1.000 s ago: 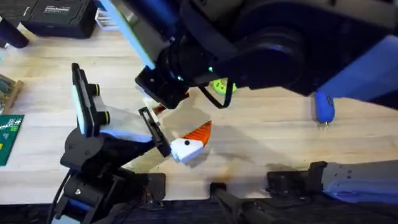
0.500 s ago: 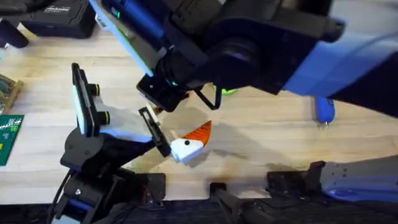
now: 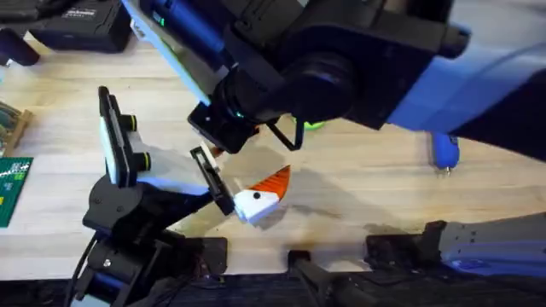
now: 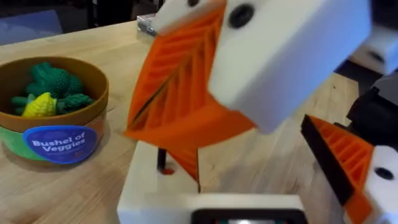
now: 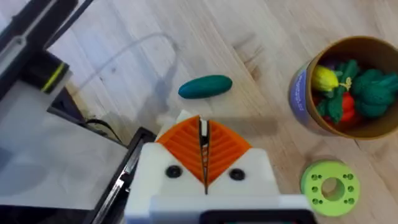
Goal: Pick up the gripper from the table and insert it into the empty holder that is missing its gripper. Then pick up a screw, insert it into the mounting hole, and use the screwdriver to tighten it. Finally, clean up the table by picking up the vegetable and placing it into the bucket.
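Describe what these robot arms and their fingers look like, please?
The arms are black with blue sections and a small green light. Each end effector is white with orange ribbed finger pads and black screws. Black cables trail from the left base.

A flat light-green round plastic disc with holes (image 5: 329,184) lies on the pale wooden table (image 3: 367,183), a green printed card sits at its near-left edge, and a black box-shaped device (image 3: 81,21) rests far-left.
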Action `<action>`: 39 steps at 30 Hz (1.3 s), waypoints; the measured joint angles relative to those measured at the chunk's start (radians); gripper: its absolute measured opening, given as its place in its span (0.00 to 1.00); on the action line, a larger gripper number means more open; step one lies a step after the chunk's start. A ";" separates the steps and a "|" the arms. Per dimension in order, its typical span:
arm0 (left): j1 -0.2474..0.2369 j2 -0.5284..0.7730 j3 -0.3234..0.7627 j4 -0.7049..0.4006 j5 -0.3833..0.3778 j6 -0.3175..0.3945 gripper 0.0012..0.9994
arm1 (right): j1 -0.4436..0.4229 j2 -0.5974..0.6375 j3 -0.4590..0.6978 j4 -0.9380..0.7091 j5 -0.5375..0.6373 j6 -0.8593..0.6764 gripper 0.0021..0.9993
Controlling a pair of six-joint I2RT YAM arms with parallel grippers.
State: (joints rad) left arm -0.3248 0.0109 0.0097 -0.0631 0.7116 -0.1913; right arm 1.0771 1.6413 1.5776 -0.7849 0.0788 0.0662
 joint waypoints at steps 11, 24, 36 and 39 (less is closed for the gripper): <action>0.000 0.000 0.000 0.000 0.000 0.000 0.99 | 0.000 0.000 0.000 0.000 0.000 -0.015 0.00; 0.000 0.000 0.000 0.000 0.000 0.000 0.99 | 0.000 0.000 0.000 -0.001 0.000 -0.015 0.00; 0.000 0.000 0.000 0.000 0.000 0.000 0.99 | 0.000 -0.025 0.000 -0.008 0.000 -0.015 0.00; 0.000 0.000 0.000 0.000 0.000 0.000 0.99 | 0.000 -0.031 0.000 -0.008 0.000 -0.015 0.00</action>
State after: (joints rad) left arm -0.3248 0.0109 0.0097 -0.0631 0.7116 -0.1909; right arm 1.0771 1.6100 1.5776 -0.7925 0.0784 0.0513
